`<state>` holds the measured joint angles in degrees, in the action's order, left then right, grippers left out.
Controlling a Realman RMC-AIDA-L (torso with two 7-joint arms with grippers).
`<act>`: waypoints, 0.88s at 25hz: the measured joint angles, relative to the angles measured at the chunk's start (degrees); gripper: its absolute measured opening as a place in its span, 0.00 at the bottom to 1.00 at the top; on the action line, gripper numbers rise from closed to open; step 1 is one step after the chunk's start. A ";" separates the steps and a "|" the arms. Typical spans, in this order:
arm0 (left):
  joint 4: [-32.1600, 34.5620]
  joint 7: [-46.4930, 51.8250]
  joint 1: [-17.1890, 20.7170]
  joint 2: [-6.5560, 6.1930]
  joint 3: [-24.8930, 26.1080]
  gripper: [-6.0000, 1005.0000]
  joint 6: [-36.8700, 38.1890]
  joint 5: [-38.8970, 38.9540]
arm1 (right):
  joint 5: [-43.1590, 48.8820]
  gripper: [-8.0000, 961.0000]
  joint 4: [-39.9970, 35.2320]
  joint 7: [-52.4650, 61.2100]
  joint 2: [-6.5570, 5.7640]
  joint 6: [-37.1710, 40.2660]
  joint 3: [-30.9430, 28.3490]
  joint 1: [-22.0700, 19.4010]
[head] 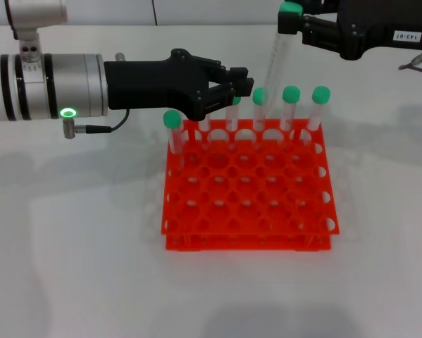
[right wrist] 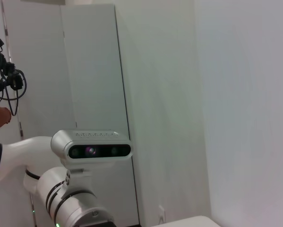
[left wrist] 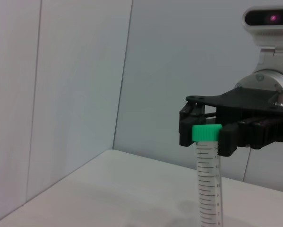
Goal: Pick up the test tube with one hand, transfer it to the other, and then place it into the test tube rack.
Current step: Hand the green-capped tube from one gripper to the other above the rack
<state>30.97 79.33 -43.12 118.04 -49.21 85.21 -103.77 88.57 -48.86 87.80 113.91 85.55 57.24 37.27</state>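
Observation:
My right gripper (head: 290, 22), black with a white label, is shut on the green cap of the test tube (head: 275, 60). It holds the tube nearly upright above the back row of the orange-red test tube rack (head: 249, 211). The left wrist view shows this grip too: the right gripper (left wrist: 206, 138) clamps the cap and the tube (left wrist: 208, 189) hangs below. My left gripper (head: 233, 87), black on the arm with the green light ring, is nearly closed, with nothing visible in it. It sits just left of the held tube, over the rack's back left edge.
Several other green-capped tubes stand in the rack's back row (head: 290, 105), and one stands at its left corner (head: 172, 130). The rack sits on a white table (head: 70, 246). The right wrist view shows the left arm's camera housing (right wrist: 91, 150) and a wall.

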 joint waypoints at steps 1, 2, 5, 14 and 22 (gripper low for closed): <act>0.00 0.09 -0.03 0.00 -0.03 0.16 0.00 -0.09 | 0.08 0.29 0.00 0.00 0.00 -0.02 0.00 0.00; 0.00 0.17 -0.06 0.00 -0.04 0.16 -0.01 -0.19 | 0.14 0.29 0.00 0.00 -0.01 -0.04 0.00 0.00; 0.00 0.34 -0.21 0.00 -0.13 0.16 0.10 -0.28 | 0.18 0.29 -0.04 0.00 -0.01 -0.07 -0.04 0.03; 0.82 2.71 0.10 -0.15 -0.17 0.42 0.77 -0.20 | 0.18 0.29 -0.83 0.03 0.21 0.11 -0.22 -0.22; 6.34 6.66 2.70 0.41 -0.18 0.71 2.04 -0.08 | 0.18 0.29 -0.98 0.07 0.35 0.46 -0.46 -0.45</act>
<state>37.31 85.99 -40.42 118.45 -49.39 87.25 -103.85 88.75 -49.85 87.87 114.26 86.01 56.79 36.82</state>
